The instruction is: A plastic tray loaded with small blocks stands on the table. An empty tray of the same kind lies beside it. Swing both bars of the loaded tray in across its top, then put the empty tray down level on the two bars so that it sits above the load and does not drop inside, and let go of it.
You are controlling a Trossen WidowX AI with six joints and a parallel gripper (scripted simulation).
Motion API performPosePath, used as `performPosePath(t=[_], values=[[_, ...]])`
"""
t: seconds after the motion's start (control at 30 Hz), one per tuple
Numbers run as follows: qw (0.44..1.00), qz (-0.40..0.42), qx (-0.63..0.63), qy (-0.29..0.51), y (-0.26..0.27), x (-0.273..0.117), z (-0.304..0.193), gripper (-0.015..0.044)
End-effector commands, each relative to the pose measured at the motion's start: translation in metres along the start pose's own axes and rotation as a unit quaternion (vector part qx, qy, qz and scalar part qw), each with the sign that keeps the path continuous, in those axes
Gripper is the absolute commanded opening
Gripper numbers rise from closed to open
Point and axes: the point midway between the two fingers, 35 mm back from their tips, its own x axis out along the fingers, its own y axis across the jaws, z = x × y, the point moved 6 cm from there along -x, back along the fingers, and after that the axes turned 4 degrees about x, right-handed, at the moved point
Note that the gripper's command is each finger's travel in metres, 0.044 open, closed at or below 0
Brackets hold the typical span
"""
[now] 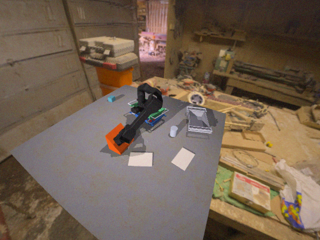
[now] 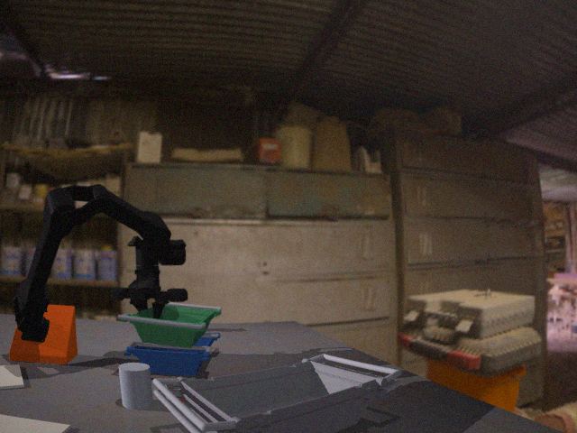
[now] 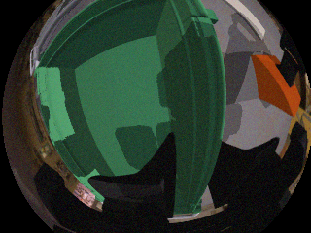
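Observation:
The green empty tray [image 1: 158,113] [image 2: 169,333] [image 3: 117,87] hangs roughly level from my gripper [image 2: 150,311] [image 3: 182,135], which is shut on one of its walls, one finger inside the tray. It is directly over the blue tray [image 1: 155,122] [image 2: 172,362]; whether they touch cannot be told. A bit of red load [image 1: 150,120] shows in the blue tray. A grey bar [image 2: 201,347] shows near the blue tray's top, below the green one; the exact position of both blue-tray bars is mostly hidden. The green tray's own pale bars show at its ends.
A grey tray [image 1: 199,119] [image 2: 261,389] with pale bars stands on the right in the top view. A pale cylinder [image 1: 173,131] [image 2: 135,385] stands between. An orange wedge [image 1: 113,138] [image 2: 62,330] is at the arm's base. Also there are two white cards and a cyan cube [image 1: 111,98].

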Motion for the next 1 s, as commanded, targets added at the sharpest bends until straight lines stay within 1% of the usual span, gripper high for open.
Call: performPosePath(t=[0.0,0.1,0.97], values=[[1.000,-0.012,-0.008,-0.001,-0.0026,0.0045,-0.0001,0.0000],[1.000,-0.012,-0.008,-0.001,-0.0026,0.0045,-0.0001,0.0000],[1.000,-0.012,-0.008,-0.001,-0.0026,0.0045,-0.0001,0.0381]])
